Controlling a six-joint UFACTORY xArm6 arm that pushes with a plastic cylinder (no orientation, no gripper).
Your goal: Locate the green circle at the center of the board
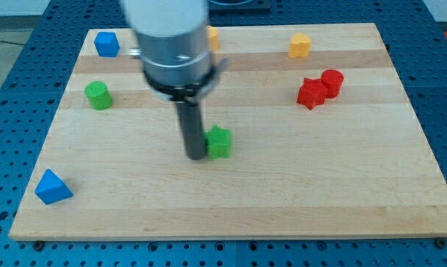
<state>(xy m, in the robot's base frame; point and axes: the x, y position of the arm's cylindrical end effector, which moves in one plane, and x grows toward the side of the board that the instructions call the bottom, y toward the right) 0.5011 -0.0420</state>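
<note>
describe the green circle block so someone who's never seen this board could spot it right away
Start at the wooden board, then go to its left side. The green circle stands there alone, below the blue block. Unlike the green star beside my tip, it is round.

My tip (196, 156) touches the green star block (219, 141) mid-board (319, 185).

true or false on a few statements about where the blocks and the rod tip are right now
1. My tip sits just left of the green star block. True.
2. The green cylinder is at the board's centre. False: it is at the view's upper left.
3. The red star block and red cylinder touch. True.
4. The blue triangular block is at the view's top right. False: bottom left.
</note>
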